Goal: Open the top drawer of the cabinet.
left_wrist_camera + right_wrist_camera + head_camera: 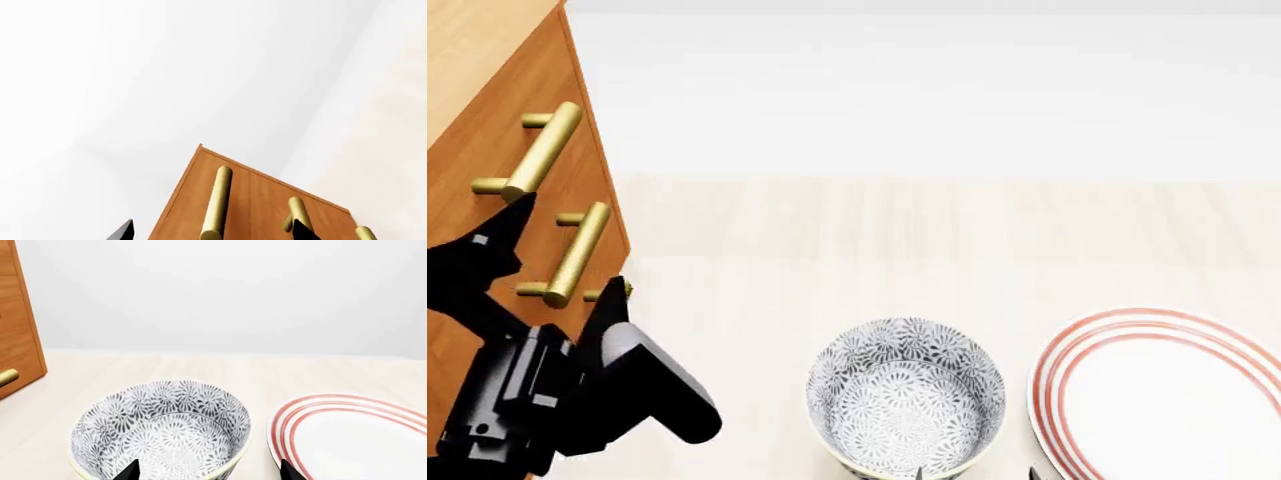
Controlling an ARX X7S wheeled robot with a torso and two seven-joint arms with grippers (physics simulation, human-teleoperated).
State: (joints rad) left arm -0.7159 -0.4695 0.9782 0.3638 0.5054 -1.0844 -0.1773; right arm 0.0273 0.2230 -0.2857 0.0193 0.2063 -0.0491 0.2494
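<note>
The orange-brown cabinet (481,330) stands at the left edge of the head view. Its top drawer (541,80) sits flush, with its brass bar handle (541,150) above the two lower handles. My left gripper (567,248) is open beside the cabinet front, touching nothing. In the left wrist view the top drawer's handle (217,202) lies in line between the left gripper's (213,231) two dark fingertips, a short way ahead of them. One fingertip (303,231) overlaps the middle handle (297,212). My right gripper (208,471) is open and empty, just in front of a patterned bowl.
A grey-and-white patterned bowl (905,395) stands on the pale wooden table (827,230), with a white plate with red rings (1161,390) to its right. A white wall is behind. The cabinet's lower corner (20,340) shows in the right wrist view.
</note>
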